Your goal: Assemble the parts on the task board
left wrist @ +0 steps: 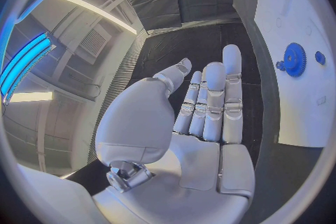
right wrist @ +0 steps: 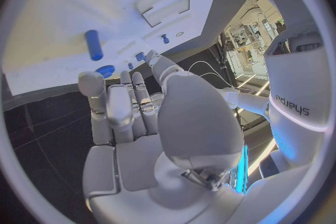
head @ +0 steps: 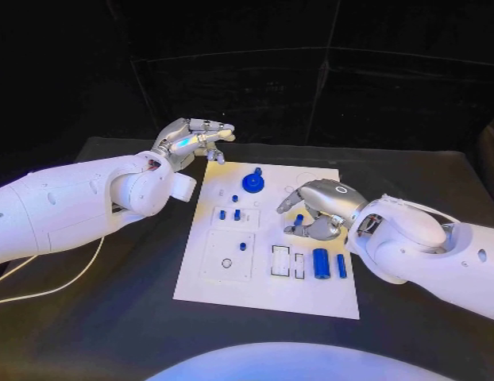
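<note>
The white task board [head: 272, 294] is lying in the middle of the black table [head: 109, 317], a blue gear [head: 252, 182] near its far edge. The right hand [head: 319, 208] is hovering over its right side, fingers curled, holding nothing visible. The left hand [head: 195, 139] is hanging beyond the far left corner, fingers apart, empty.

The tabletop [head: 109, 317] looks matt black, perhaps a cloth cover, though that is hard to tell. On it the task board [head: 236, 290] is flat white, smooth and matt like plastic. The blue gear [head: 252, 182] and blue cylinder [head: 322, 263] seem smooth, slightly glossy plastic. The left hand [head: 195, 136] and right hand [head: 316, 208] are silvery satin metal; both arms wear glossy white shells
</note>
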`<action>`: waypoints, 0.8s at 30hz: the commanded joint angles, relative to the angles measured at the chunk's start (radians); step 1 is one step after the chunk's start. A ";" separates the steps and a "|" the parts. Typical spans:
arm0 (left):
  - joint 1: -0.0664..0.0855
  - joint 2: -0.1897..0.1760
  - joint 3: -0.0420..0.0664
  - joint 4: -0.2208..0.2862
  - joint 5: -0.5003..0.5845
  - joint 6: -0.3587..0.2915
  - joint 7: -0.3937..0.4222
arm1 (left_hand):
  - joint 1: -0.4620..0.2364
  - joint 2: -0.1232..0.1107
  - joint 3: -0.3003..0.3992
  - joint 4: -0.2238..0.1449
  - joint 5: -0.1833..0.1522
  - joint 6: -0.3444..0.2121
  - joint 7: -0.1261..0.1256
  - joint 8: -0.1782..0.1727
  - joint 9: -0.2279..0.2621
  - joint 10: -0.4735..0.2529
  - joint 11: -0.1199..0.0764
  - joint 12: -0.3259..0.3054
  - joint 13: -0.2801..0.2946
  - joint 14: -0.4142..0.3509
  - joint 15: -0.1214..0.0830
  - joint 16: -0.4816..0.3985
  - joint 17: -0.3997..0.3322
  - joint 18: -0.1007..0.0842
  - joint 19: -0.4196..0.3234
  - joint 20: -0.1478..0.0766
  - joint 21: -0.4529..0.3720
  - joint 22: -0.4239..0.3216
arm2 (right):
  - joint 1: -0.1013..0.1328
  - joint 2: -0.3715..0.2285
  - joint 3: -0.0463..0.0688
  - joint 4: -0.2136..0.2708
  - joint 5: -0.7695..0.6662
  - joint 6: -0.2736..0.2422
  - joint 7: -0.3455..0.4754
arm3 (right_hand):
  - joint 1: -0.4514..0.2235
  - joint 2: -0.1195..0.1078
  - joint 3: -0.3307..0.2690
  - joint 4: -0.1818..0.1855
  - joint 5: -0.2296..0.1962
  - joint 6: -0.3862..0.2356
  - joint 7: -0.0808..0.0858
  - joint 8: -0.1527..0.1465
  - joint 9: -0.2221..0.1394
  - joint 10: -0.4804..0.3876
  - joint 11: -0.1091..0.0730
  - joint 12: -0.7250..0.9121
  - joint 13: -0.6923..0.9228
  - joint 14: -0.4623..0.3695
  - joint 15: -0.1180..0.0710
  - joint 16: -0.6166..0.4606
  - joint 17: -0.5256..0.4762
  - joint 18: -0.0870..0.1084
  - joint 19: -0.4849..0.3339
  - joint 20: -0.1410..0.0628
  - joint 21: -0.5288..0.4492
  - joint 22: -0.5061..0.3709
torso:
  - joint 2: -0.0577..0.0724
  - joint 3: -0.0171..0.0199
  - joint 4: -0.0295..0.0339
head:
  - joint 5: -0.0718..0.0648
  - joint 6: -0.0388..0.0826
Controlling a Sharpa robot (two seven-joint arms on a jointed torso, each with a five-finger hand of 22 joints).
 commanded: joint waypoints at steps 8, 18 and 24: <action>0.001 0.004 0.000 0.000 0.003 0.019 -0.001 | -0.001 -0.001 -0.007 0.000 0.000 -0.007 0.002 0.006 -0.002 -0.005 0.002 0.004 0.001 -0.005 0.000 -0.005 -0.001 0.013 -0.004 0.005 -0.004 -0.001 | 0.025 -0.042 0.003 -0.008 -0.025 0.163 -0.130 | 0.106 0.021 -0.250 0.121 0.011 -0.074 -0.043 -0.001 0.001 -0.116 0.019 0.055 0.001 -0.037 0.018 -0.138 -0.175 0.036 -0.093 0.007 -0.144 -0.180 | -0.001 -0.0005 -0.0003 | -0.020 0.014; 0.001 0.006 -0.001 -0.002 0.003 0.023 -0.004 | -0.001 -0.001 -0.007 0.000 0.000 -0.007 0.002 0.006 -0.002 -0.005 0.002 0.004 0.001 -0.005 0.000 -0.005 -0.001 0.013 -0.004 0.005 -0.004 -0.001 | 0.027 -0.019 0.003 -0.026 -0.052 0.211 -0.143 | 0.156 0.081 -0.226 0.113 -0.006 -0.034 -0.037 0.006 0.005 -0.044 -0.003 0.106 0.001 -0.015 -0.001 -0.135 -0.169 0.032 -0.055 -0.008 -0.136 -0.164 | 0.000 -0.0013 -0.0016 | -0.019 0.012; 0.001 0.006 -0.001 -0.002 0.003 0.024 -0.004 | -0.001 -0.001 -0.007 0.000 0.000 -0.007 0.002 0.006 -0.002 -0.005 0.002 0.004 0.001 -0.005 0.000 -0.005 -0.001 0.013 -0.004 0.005 -0.004 -0.001 | 0.027 0.004 0.003 -0.037 -0.054 0.220 -0.132 | 0.168 0.115 -0.199 0.099 -0.038 -0.004 -0.034 0.007 0.004 0.005 -0.015 0.107 -0.004 -0.003 -0.014 -0.114 -0.142 0.021 -0.015 -0.017 -0.100 -0.112 | -0.001 -0.0009 -0.0008 | -0.020 0.009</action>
